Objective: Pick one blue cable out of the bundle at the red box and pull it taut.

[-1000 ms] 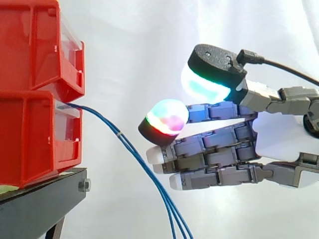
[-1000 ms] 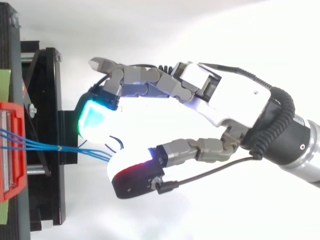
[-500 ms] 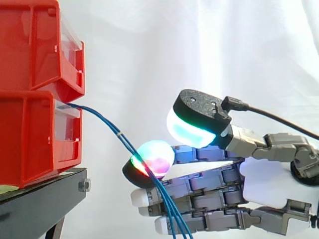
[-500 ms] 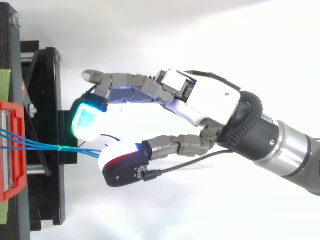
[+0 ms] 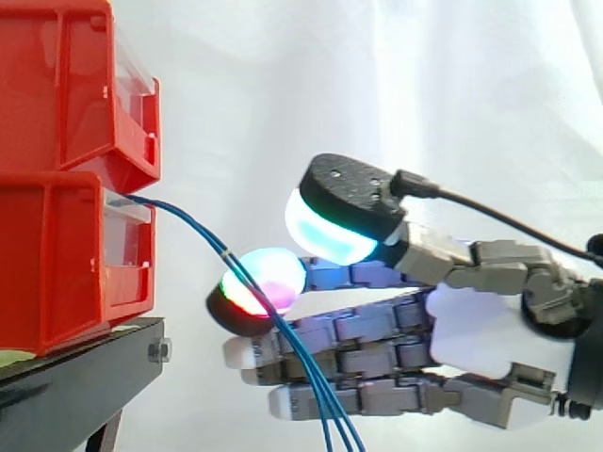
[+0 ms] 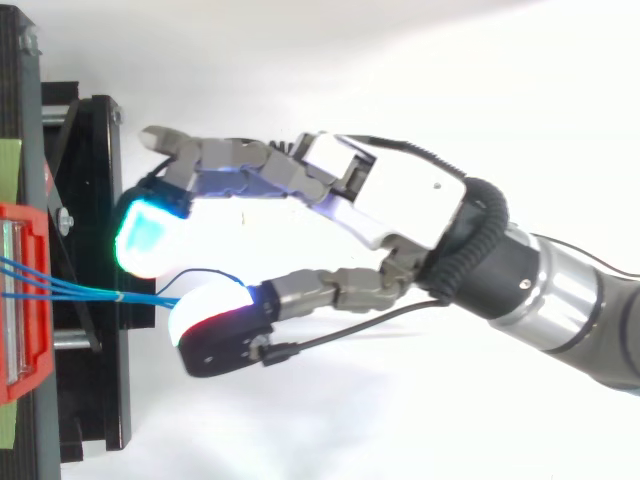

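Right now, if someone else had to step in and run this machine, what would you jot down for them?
Hand: open, fingers straight, thumb apart, reached in at the blue cable bundle.
Bundle: droops from the lower red bin on the black stand and runs into the gap between thumb and fingers.
Done: the approach. Nothing is pinched yet.
Left: close on one cable and pull it taut.
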Available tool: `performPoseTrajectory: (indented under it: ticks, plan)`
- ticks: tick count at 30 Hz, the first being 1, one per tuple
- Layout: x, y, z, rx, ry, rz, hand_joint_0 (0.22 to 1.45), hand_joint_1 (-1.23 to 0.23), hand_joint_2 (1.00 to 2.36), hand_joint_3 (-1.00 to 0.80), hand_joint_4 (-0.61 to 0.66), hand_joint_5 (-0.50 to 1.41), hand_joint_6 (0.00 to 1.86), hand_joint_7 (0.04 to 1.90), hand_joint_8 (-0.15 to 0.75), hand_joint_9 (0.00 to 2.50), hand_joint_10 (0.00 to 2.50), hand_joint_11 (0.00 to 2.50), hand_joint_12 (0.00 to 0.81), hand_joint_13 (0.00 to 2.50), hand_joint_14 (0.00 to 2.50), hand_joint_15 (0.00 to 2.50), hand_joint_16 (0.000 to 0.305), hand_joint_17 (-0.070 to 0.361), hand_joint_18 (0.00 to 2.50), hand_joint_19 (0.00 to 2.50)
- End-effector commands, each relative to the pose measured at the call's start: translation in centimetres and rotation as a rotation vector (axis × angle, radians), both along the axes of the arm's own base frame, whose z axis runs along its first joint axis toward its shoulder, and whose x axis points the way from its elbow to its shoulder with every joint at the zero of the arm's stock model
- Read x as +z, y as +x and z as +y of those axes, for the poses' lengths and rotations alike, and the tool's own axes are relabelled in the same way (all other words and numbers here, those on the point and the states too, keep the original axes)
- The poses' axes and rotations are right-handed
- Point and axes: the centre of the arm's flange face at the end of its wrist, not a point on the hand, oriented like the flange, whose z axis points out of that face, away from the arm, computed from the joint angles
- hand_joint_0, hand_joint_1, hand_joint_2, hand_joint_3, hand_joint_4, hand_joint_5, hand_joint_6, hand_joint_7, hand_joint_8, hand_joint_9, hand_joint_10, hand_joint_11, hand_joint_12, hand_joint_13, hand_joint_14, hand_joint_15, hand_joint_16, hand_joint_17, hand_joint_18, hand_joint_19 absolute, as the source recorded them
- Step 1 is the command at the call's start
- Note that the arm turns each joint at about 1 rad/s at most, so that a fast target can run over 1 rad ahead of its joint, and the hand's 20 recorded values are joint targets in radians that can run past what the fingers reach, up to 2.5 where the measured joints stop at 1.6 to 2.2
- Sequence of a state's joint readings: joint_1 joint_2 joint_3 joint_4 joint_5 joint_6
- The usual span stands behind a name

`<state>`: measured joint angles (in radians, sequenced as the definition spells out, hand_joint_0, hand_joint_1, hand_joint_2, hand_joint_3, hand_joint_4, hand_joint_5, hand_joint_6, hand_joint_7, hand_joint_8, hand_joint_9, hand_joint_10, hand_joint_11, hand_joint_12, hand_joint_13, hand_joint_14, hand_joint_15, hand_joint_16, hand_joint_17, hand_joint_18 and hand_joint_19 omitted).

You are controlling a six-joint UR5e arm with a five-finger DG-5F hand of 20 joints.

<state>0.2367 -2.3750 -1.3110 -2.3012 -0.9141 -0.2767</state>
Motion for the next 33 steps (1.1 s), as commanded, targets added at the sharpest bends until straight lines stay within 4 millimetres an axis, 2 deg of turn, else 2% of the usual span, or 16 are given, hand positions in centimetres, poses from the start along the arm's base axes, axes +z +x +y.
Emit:
performPoseTrajectory:
  ticks: [1, 3, 16, 21, 26, 33]
  plan:
    - [-1.06, 2.30, 0.58, 0.006, 0.001, -0.021, 0.53, -0.73, 1.00, -0.47, 0.27, -0.12, 0.50, 1.18, 0.350, 0.48, 0.01, 0.44, 0.411, 0.19, 0.00, 0.05, 0.064, 0.143, 0.23, 0.19]
    - [-1.19, 3.11, 0.78, 0.013, 0.025, -0.036, 0.54, -0.73, 1.00, -0.46, 0.27, -0.12, 0.50, 1.18, 0.349, 0.48, 0.01, 0.45, 0.410, 0.19, 0.00, 0.05, 0.063, 0.142, 0.24, 0.18]
    - [-1.45, 3.06, 0.51, 0.034, 0.065, -0.043, 0.56, -0.72, 1.01, -0.39, 0.23, -0.11, 0.50, 1.24, 0.344, 0.51, 0.01, 0.45, 0.405, 0.22, 0.00, 0.06, 0.062, 0.140, 0.26, 0.20]
    - [-1.38, 3.12, 0.56, 0.039, 0.065, -0.049, 0.57, -0.72, 1.01, -0.35, 0.20, -0.12, 0.52, 1.33, 0.346, 0.51, 0.01, 0.45, 0.404, 0.22, 0.00, 0.06, 0.062, 0.139, 0.27, 0.19]
    - [-1.32, 3.07, 0.53, 0.037, 0.065, -0.044, 0.58, -0.73, 1.01, -0.30, 0.20, -0.15, 0.68, 1.13, 0.348, 0.51, 0.01, 0.48, 0.404, 0.23, 0.00, 0.06, 0.062, 0.138, 0.28, 0.19]
    - [-1.27, 3.10, 0.43, 0.037, 0.065, -0.049, 0.58, -0.72, 1.01, -0.28, 0.18, -0.17, 0.75, 1.07, 0.351, 0.53, 0.01, 0.49, 0.404, 0.23, 0.00, 0.06, 0.061, 0.138, 0.28, 0.19]
